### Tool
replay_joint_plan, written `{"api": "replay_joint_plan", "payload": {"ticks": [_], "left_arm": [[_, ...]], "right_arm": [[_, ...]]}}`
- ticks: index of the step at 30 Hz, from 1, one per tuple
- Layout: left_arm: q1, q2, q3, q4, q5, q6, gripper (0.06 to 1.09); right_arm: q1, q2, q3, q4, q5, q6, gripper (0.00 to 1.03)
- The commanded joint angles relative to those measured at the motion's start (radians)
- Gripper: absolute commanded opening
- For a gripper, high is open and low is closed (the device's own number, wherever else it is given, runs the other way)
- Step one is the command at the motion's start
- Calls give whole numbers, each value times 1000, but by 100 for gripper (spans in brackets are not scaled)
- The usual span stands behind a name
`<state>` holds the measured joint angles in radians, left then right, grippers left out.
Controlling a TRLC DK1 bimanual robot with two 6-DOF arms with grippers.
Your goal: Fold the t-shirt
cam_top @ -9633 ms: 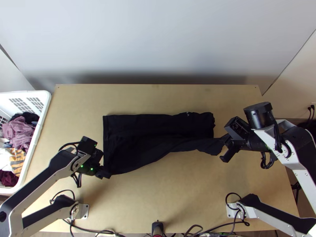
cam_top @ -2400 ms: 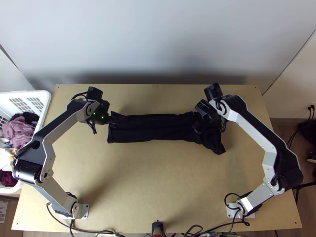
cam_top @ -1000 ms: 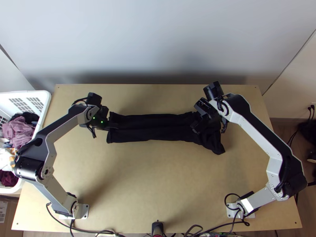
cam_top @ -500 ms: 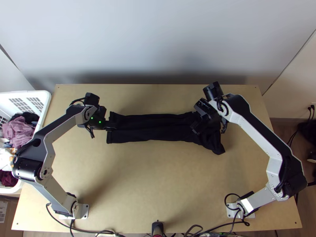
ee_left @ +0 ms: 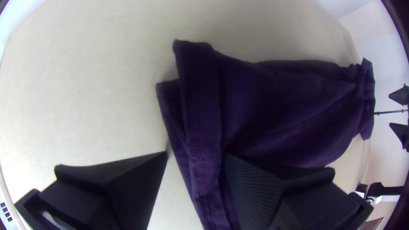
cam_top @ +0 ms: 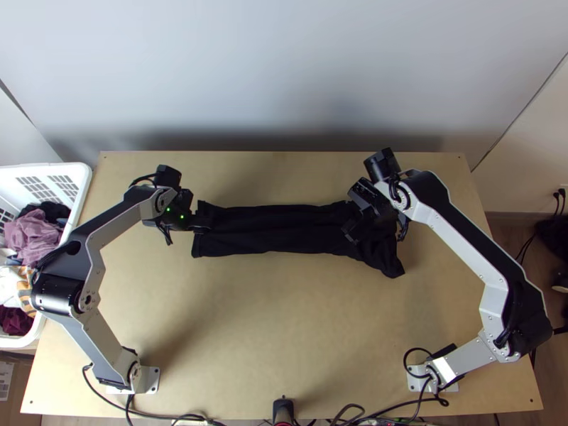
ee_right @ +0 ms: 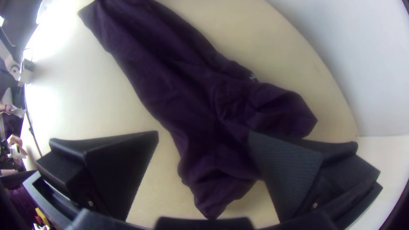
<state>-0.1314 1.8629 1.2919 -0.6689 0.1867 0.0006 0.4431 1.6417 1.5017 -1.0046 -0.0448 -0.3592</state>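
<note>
At opposite ends of the dark t-shirt [cam_top: 284,231], the left gripper [cam_top: 205,222] and right gripper [cam_top: 349,231] have fingers [ee_right: 289,170] wide apart.

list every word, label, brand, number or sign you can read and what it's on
None can be read.
T-shirt: a small pale mark, too small to read.
Box at the top view's lower left edge: a pale label, its print too small to read.
</note>
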Motion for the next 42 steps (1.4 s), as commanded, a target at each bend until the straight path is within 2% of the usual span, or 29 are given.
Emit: {"api": "replay_joint_plan", "payload": {"ticks": [1,3,8,10,12,13,14,25,42], "left_arm": [[-19,22,12,0,2,-7,72],[-27,24,10,0,3,-10,66],[-40,24,10,-6,5,-13,63],[-43,24,10,-8,7,-16,51],[-48,25,10,-8,13,-24,29],[-51,24,10,-8,13,-24,15],[-54,22,10,-6,13,-24,9],[-48,-74,37,-63,13,-30,9],[87,-179,75,-161,53,-7,9]], "right_arm": [[0,0,8,-3,2,-1,98],[2,4,11,-3,2,-1,98],[0,7,14,-3,2,-1,98],[0,7,15,-3,2,-1,98],[-1,7,15,-3,2,-1,98],[0,7,17,-3,2,-1,98],[0,7,17,-3,2,-1,98],[11,13,18,-3,0,-1,98],[177,112,127,-6,-7,14,98]]}}
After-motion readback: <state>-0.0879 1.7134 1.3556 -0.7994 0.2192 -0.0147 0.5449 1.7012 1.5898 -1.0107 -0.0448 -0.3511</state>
